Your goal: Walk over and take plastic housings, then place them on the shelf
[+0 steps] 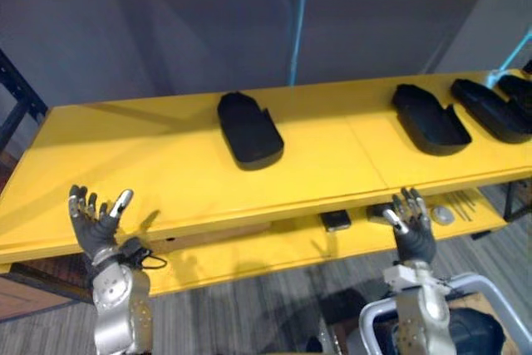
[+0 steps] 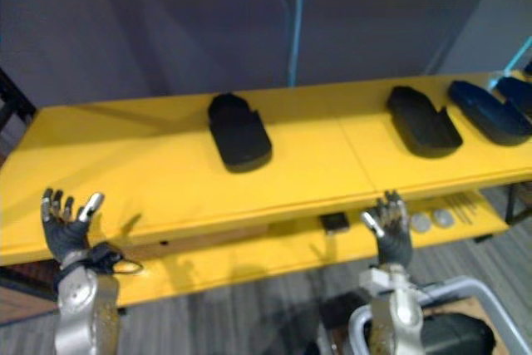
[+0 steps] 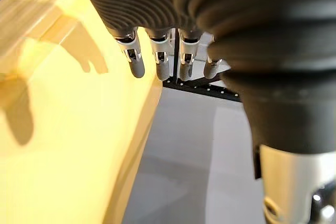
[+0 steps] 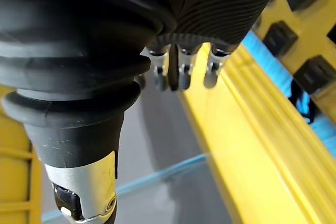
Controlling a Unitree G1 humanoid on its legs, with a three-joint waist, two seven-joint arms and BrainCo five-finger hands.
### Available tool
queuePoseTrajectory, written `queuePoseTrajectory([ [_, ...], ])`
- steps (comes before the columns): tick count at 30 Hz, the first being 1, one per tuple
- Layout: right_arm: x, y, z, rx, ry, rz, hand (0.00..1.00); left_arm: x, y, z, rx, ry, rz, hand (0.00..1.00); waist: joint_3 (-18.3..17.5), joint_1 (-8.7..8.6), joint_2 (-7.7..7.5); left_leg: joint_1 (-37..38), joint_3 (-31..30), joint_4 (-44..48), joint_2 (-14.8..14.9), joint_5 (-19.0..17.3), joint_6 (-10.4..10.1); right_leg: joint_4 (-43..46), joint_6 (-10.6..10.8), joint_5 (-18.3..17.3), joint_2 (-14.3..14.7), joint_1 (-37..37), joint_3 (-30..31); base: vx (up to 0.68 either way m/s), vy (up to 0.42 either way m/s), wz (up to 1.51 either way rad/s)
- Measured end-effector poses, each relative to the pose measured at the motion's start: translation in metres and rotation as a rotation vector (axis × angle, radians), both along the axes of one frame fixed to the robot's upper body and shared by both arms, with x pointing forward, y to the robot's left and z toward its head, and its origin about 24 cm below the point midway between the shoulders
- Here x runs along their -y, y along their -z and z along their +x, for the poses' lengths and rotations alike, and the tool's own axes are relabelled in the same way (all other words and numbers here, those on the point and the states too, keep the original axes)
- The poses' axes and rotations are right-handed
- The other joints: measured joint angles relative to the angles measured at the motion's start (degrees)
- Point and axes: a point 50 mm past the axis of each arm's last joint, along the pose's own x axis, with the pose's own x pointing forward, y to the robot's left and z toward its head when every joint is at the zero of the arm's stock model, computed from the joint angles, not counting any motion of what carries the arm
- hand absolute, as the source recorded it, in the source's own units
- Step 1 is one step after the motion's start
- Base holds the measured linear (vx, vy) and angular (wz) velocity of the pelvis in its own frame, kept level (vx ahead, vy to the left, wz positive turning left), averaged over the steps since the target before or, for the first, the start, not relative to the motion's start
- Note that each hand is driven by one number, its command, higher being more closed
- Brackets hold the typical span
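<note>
We hold both hands up just short of the front edge of the long yellow table (image 1: pixel 166 180). The left hand (image 1: pixel 96 224) and the right hand (image 1: pixel 412 224) each have their fingers spread and loosely straight, with nothing in them. One black moulded plastic housing (image 1: pixel 249 130) lies flat near the middle of the table, well apart from either hand. The further black plastic housings (image 1: pixel 430 120) lie side by side towards the right end. A yellow lower shelf (image 1: pixel 274 247) runs beneath the top. We judge the pick-up not yet begun. Next we would need to reach forward over the edge and close our fingers round the middle housing's rim.
</note>
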Motion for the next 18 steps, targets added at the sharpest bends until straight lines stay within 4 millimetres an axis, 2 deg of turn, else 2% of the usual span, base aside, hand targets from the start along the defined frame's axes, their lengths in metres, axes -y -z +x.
queuePoseTrajectory([
  [1, 0.000, 0.000, 0.000, -0.002, -0.002, -0.002, 0.00, -0.002, 0.001, 0.002, -0.007, -0.005, -0.002, 0.00, -0.1, -0.01, 0.08, 0.0, 0.3, 0.0, 0.0, 0.0, 0.0, 0.0, 0.0, 0.1, 0.0, -0.2, 0.2, -0.04, -0.017, -0.20],
  [3, 0.001, 0.004, 0.005, -0.016, -0.030, -0.010, 0.00, -0.019, 0.004, 0.010, -0.062, -0.021, 0.025, 0.00, -0.2, 0.01, 0.53, 0.0, 1.9, 0.1, -0.1, 0.0, 0.0, 0.0, -0.2, 0.7, 0.3, -1.1, 1.8, -0.04, -0.011, -0.33],
  [6, 0.003, 0.007, 0.006, -0.035, -0.053, -0.020, 0.00, -0.034, -0.005, 0.023, -0.070, -0.021, 0.059, 0.00, -0.4, -0.54, 1.01, 0.0, 2.7, 0.2, -0.1, 0.0, 0.0, 0.0, -0.5, 1.3, 0.4, -1.7, 2.1, -0.03, -0.004, -0.19],
  [8, 0.004, 0.006, 0.006, -0.035, -0.061, -0.030, 0.00, -0.040, -0.009, 0.031, -0.076, 0.002, 0.081, 0.00, -0.6, -1.36, 1.29, 0.1, 2.8, 0.2, -0.2, 0.0, 0.0, 0.0, -0.6, 1.4, 0.4, -1.7, 2.2, -0.02, 0.004, -0.08],
  [14, 0.006, 0.004, 0.006, -0.030, -0.091, -0.055, 0.00, -0.055, -0.014, 0.055, -0.096, 0.060, 0.075, 0.00, -0.7, -2.20, 1.79, 0.2, 4.6, 0.2, -0.1, 0.0, 0.0, -0.1, -1.0, 2.3, 0.7, -2.7, 3.6, -0.03, -0.008, -0.15],
  [18, 0.010, 0.001, 0.007, -0.026, -0.092, -0.082, 0.00, -0.063, -0.036, 0.067, -0.040, 0.093, 0.094, 0.00, -0.3, -2.80, 2.47, 0.9, 5.8, 0.2, -0.1, 0.0, 0.0, -0.1, -1.1, 2.6, 0.9, -2.9, 4.8, -0.01, -0.013, -0.14],
])
